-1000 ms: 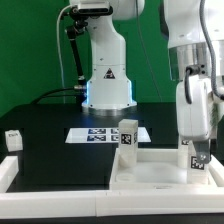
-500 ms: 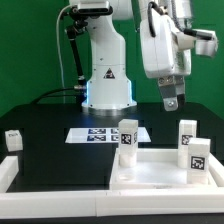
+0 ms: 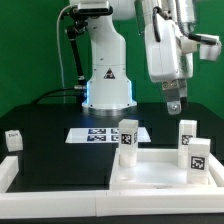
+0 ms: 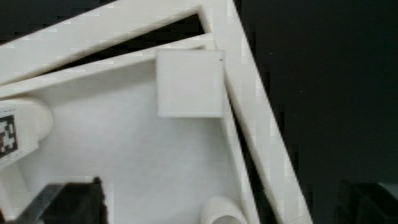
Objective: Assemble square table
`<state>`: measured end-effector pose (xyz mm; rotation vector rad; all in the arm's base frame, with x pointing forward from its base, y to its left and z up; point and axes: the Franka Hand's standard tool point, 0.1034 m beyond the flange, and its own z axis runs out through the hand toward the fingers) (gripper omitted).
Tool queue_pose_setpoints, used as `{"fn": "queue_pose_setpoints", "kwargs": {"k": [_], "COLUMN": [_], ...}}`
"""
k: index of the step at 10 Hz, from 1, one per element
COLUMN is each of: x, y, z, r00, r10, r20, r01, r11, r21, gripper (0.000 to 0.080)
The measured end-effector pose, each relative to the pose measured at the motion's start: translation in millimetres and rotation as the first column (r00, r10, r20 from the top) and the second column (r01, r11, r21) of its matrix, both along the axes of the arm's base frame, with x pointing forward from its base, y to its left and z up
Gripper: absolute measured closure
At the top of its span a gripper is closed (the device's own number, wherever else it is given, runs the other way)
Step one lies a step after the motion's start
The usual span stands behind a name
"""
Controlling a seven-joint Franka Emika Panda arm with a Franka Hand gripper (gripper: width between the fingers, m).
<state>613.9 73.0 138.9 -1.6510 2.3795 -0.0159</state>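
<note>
Hovering my gripper (image 3: 173, 103) high over the black table (image 3: 45, 125), I'm seeing nothing in it, fingers wide apart. The square panel (image 3: 150, 168) is lying at five o'clock, with legs (image 3: 127, 135) (image 3: 188, 137) standing on it.

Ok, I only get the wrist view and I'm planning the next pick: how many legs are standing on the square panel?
Observer: Three. The middle leg stands upright near the far edge of the square panel, and the two right-hand legs stand toward the exterior view's right.
Operator: Any leg off the panel?
Observer: Yes, a loose leg sits on the black work surface, at the exterior view's far left.
Operator: And the tool?
Observer: The tool hangs above the panel, clear of all three legs.
</note>
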Motion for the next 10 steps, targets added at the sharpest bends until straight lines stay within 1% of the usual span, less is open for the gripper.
{"fn": "queue_pose_setpoints", "kwargs": {"k": [2,3,4,5,6,7,10], "x": [-0.3,-8.1,-25.2,-39.7,-44.2,-44.2,-44.2], "y": [-1.4,-15.6,-45.0,-69.3,-85.3,-87.3,-88.1], "z": [-0.3,1.7,7.4,6.1,-3.0,-8.1,-8.1], "r00": [1.000,0.988,0.967,0.943,0.856,0.828,0.688], "r10": [0.011,0.155,0.252,0.332,0.515,0.561,0.725], "r20": [0.001,0.019,0.035,0.037,0.031,0.023,0.007], "r01": [-0.011,-0.155,-0.251,-0.328,-0.505,-0.548,-0.705], "r11": [1.000,0.987,0.967,0.942,0.849,0.817,0.672], "r21": [-0.003,-0.033,-0.046,-0.076,-0.153,-0.179,-0.227], "gripper": [0.0151,0.0151,0.0151,0.0151,0.0151,0.0151,0.0151]}}
